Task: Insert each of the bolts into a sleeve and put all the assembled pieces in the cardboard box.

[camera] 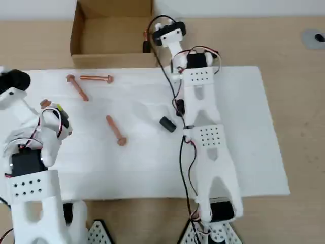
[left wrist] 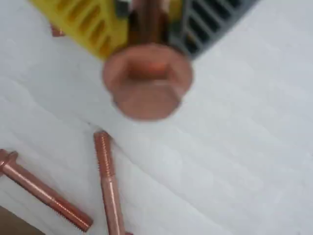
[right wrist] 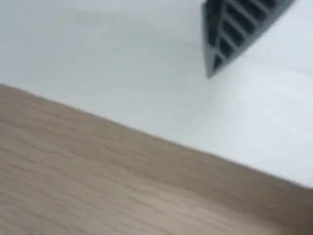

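My left gripper (camera: 51,105) hovers over the left side of the white mat (camera: 152,162), shut on a copper bolt (left wrist: 148,83) whose head faces the wrist camera. Three more bolts lie loose on the mat: two near its far left edge (camera: 77,88) (camera: 95,78) and one in the middle (camera: 116,130). A black sleeve (camera: 167,123) lies near the mat's centre. The right arm stretches to the cardboard box (camera: 77,35). My right gripper (camera: 150,41) is at the box's right wall, and a copper and black piece (camera: 146,40) shows there. One grey finger (right wrist: 234,34) stands alone with nothing beside it.
The box stands beyond the mat's far edge, on the wooden table (camera: 294,101). Two loose bolts (left wrist: 44,193) (left wrist: 108,181) lie below my left gripper. The mat is bare to the right of the right arm, which lies over it.
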Motion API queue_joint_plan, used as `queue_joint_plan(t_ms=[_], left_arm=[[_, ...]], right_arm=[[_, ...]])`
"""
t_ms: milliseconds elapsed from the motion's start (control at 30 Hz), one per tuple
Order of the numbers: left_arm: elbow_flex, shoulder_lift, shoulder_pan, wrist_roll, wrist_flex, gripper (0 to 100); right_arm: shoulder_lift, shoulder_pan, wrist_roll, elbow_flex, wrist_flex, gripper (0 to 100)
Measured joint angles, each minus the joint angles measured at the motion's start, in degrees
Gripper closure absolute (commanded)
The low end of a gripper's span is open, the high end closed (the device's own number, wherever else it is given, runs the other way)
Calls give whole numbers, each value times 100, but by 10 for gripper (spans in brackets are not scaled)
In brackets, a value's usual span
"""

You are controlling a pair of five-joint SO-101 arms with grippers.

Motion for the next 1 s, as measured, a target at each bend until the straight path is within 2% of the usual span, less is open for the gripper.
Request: queue_joint_plan(t_ms=[100, 200, 333, 533, 667, 867, 1000], left_arm=[[79, 0, 0, 0, -9, 992], [123, 0, 0, 0, -9, 994], [123, 0, 0, 0, -9, 994], [123, 0, 0, 0, -9, 994], [123, 0, 0, 0, -9, 994], [123, 0, 0, 0, -9, 994], [123, 0, 0, 0, -9, 994]], right_arm=[[0, 26, -158, 0, -44, 561], [-123, 18, -527, 0, 387, 561], [-923, 18, -897, 0, 1591, 562], [-2110, 35, -1134, 519, 1811, 563], [-3042, 0, -1284, 1960, 1811, 563], [-4633, -422, -1415, 5116, 1741, 563], [-5029, -484, -1415, 6567, 1459, 563]])
